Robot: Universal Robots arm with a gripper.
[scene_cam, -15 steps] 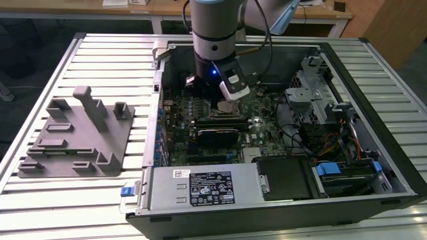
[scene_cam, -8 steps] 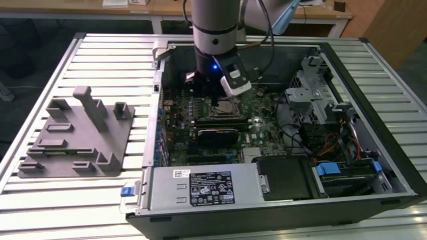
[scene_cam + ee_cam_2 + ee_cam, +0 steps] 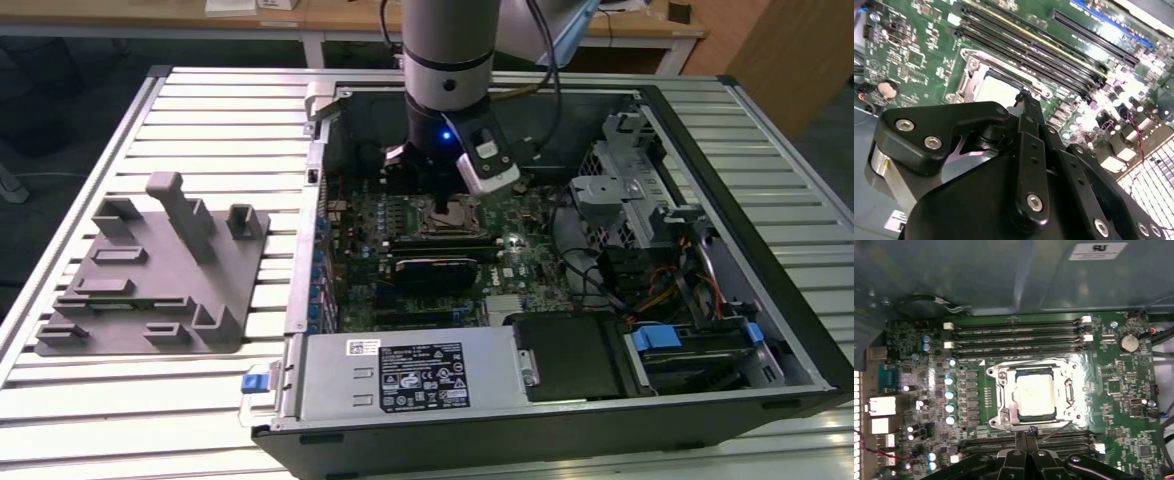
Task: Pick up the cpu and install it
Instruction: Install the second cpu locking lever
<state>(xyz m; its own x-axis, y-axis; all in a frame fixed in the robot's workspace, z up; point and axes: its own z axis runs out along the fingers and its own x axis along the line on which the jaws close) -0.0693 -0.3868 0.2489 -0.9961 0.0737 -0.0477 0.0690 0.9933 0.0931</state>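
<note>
The cpu [image 3: 1035,395] lies flat inside the metal-framed socket [image 3: 1004,412] on the green motherboard [image 3: 1119,390], its silvery top plate glaring under the light. It also shows as a bright patch in the second wrist view, cpu [image 3: 996,89]. My gripper [image 3: 1029,430] hovers just off one edge of the socket with its black fingers pressed together and nothing between them. In the exterior view the gripper [image 3: 447,207] hangs straight down over the socket [image 3: 451,219] in the open computer case [image 3: 747,330].
Memory slots [image 3: 1019,335] flank the socket on two sides. A grey plastic holder block [image 3: 154,270] with upright posts sits on the slatted table at the exterior view's left. Drive cages and cables [image 3: 641,230] crowd the case at the exterior view's right, and a power supply [image 3: 400,375] sits at its front.
</note>
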